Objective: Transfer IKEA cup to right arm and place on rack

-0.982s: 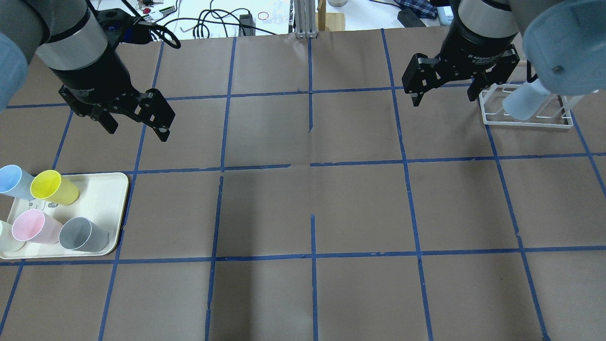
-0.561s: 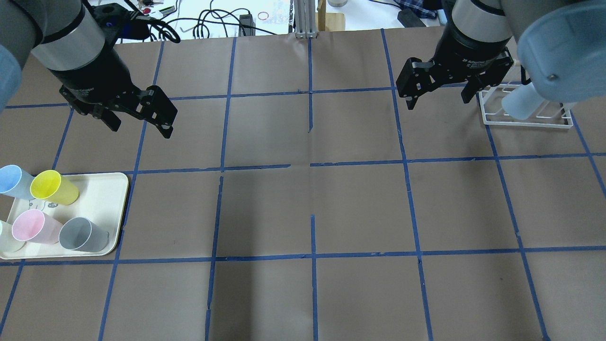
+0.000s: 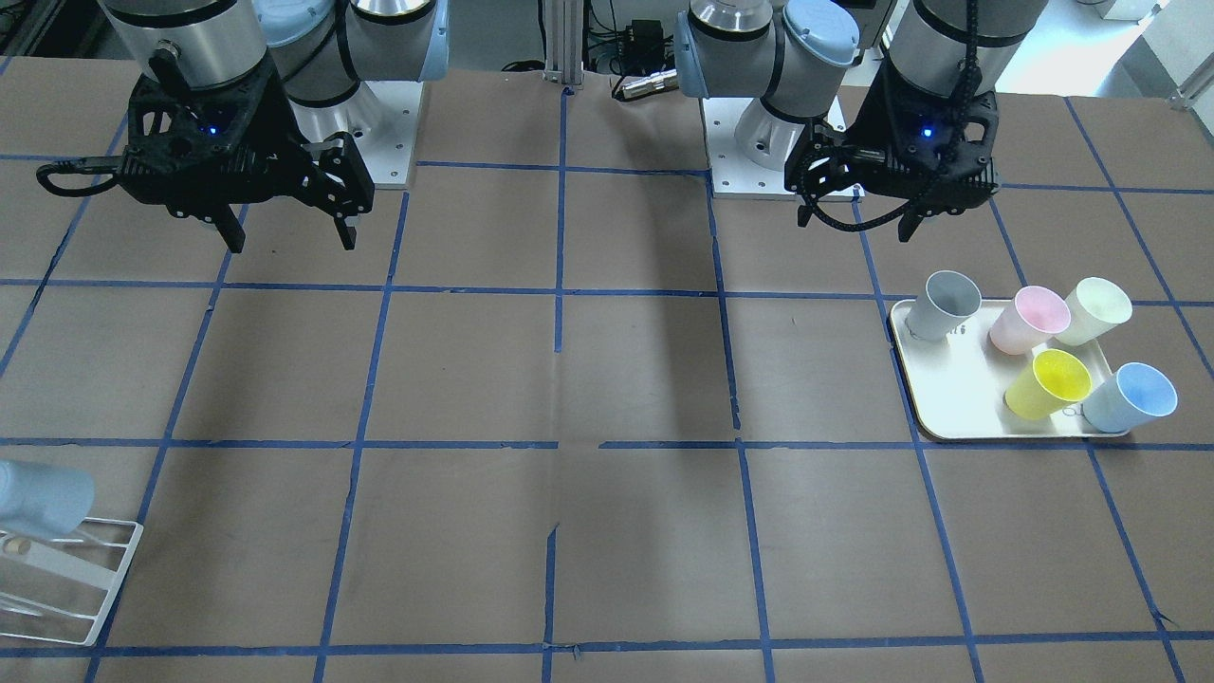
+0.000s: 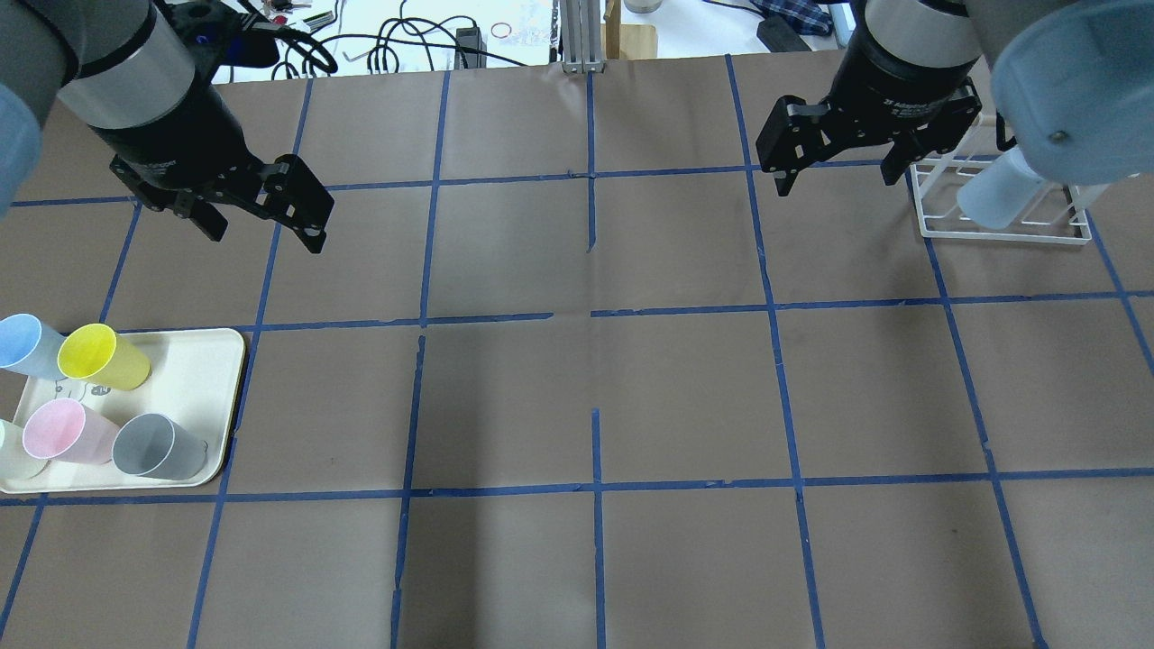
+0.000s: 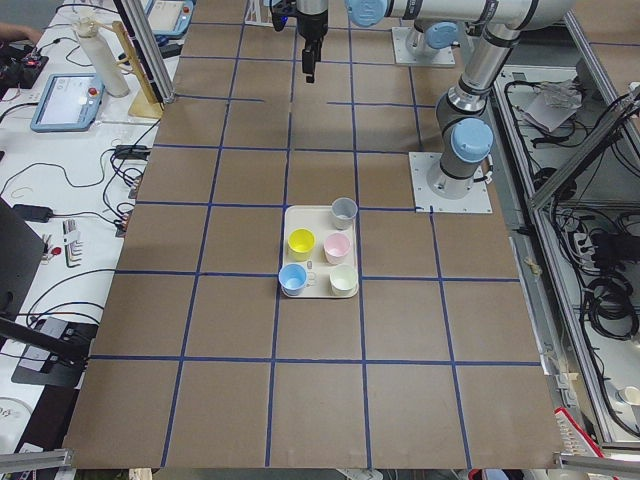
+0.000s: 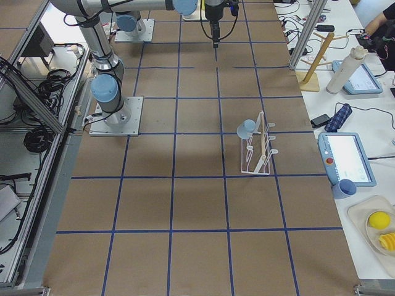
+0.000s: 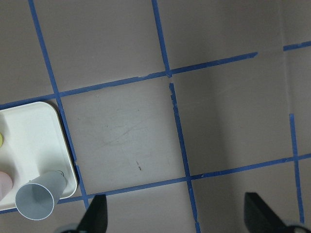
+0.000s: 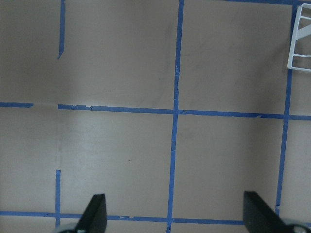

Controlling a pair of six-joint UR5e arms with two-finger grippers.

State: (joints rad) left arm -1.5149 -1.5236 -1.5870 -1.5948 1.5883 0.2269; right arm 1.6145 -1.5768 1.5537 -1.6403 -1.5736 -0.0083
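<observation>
One pale blue IKEA cup (image 4: 990, 200) hangs tilted on a prong of the white wire rack (image 4: 1001, 237) at the far right; it also shows in the front view (image 3: 43, 498) and the right side view (image 6: 248, 127). Its twin (image 4: 22, 344) lies on the cream tray (image 4: 212, 361). My right gripper (image 4: 843, 180) is open and empty, hovering just left of the rack. My left gripper (image 4: 266, 236) is open and empty, above the table beyond the tray. Both wrist views show wide-open fingers over bare paper.
The tray at the near left also holds a yellow cup (image 4: 101, 357), a pink cup (image 4: 68, 433), a grey cup (image 4: 158, 446) and a cream cup at the view's edge. Brown paper with blue tape lines covers the table. Cables and tools lie beyond the far edge.
Both grippers have shifted slightly toward the table's far edge and stayed open. The cup on the rack has not moved.
</observation>
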